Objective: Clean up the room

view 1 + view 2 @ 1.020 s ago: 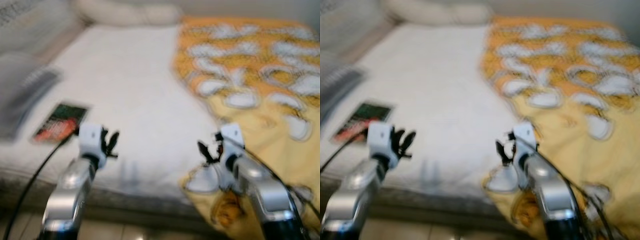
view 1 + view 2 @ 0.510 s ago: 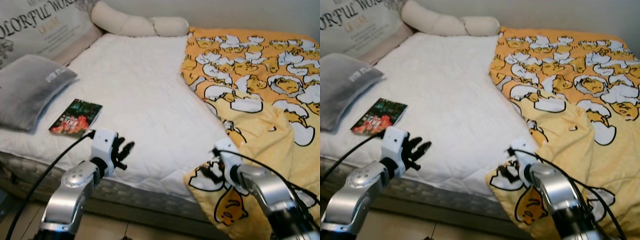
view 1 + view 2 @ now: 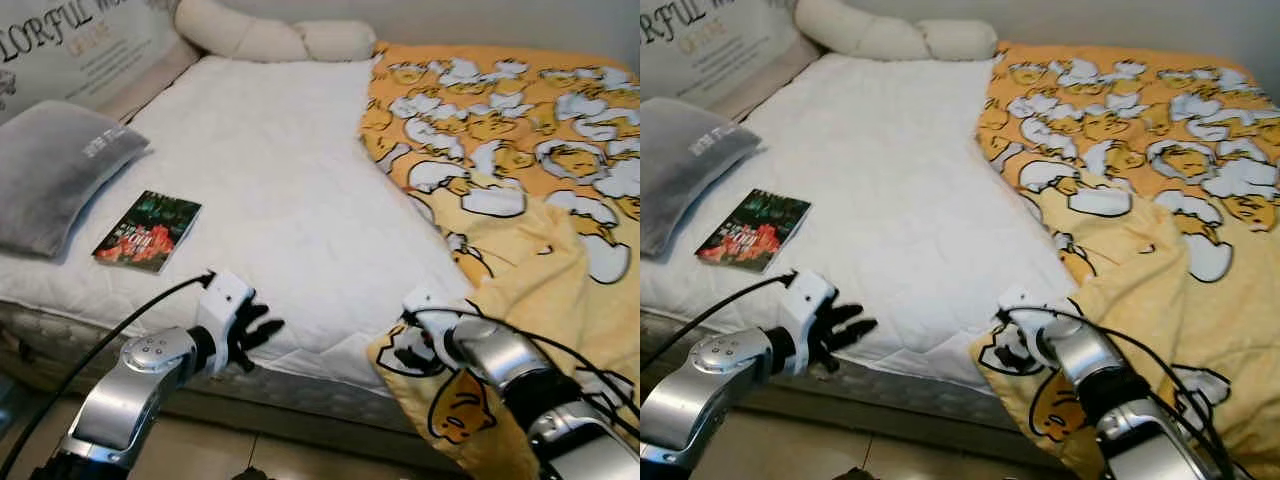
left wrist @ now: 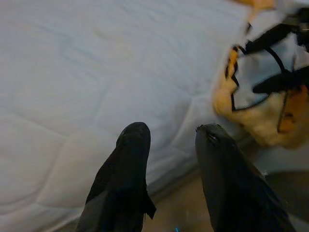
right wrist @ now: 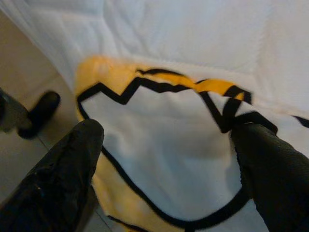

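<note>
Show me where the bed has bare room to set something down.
The white mattress is bare between the book and the yellow blanket, up to the cream bolster. The left side is crowded by the grey pillow and book; the blanket covers the right, where the right claw is.

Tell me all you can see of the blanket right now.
The blanket is soft, fleecy-looking fabric, yellow-orange with a cartoon egg print in white with black outlines. It lies rumpled over the right side of the bed, its near corner hanging off the front edge toward the floor. The right claw is at that corner, fingers spread wide to either side of a white egg patch. The left claw is clear of it.
</note>
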